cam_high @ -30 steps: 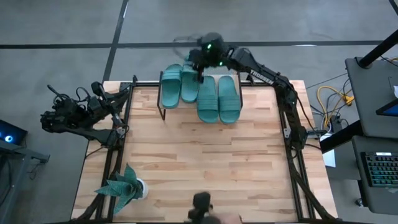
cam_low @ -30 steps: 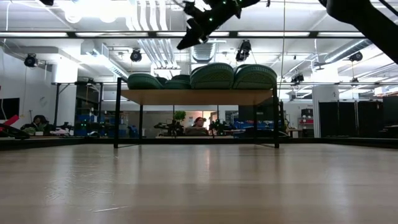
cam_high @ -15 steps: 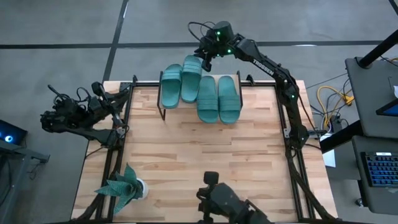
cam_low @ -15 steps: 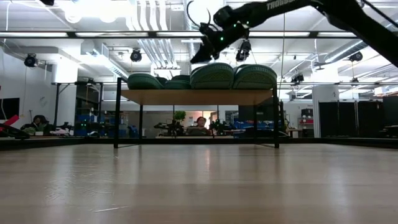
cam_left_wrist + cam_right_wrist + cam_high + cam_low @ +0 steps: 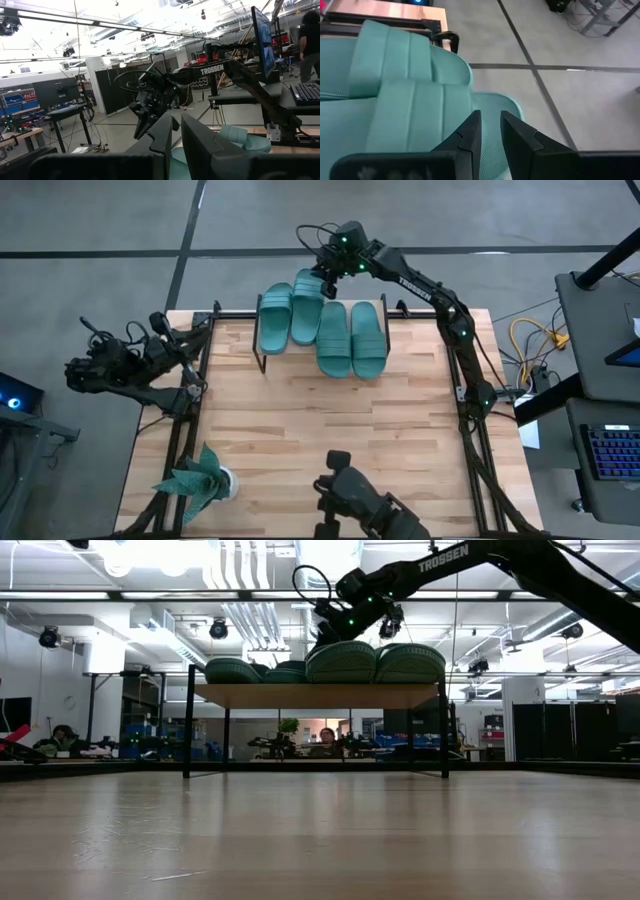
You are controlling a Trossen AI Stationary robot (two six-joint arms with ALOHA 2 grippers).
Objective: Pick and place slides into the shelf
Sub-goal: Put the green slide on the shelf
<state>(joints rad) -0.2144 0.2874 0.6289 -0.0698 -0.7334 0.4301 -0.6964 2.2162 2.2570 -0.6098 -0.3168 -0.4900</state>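
Four teal slides lie side by side, soles down, on the shelf (image 5: 320,695) at the table's far edge. The second slide from the left (image 5: 306,305) overlaps the leftmost one (image 5: 273,322) and sits farther back than the right pair (image 5: 350,338). My right gripper (image 5: 325,277) is slightly open and hangs over that second slide's far end (image 5: 490,102), low behind the slides' tops (image 5: 322,638). My left gripper (image 5: 176,125) is shut and waits off the table's left edge (image 5: 185,345). My right gripper points its slightly open fingertips (image 5: 472,125) down at a slant over the far end of the second slide's sole (image 5: 490,102), coming from the far side. Whether they touch the sole, I cannot tell.
A teal plant in a white pot (image 5: 200,480) stands at the table's near left corner. A dark camera mount (image 5: 350,500) sits at the near edge. The wooden tabletop (image 5: 330,430) lies bare between shelf and near edge. People sit in the room beyond (image 5: 320,740).
My right gripper has moved from above the slides' straps toward the far edge, then come down behind the second slide's far end, tipping its fingers downward. The slides have stayed where they were.
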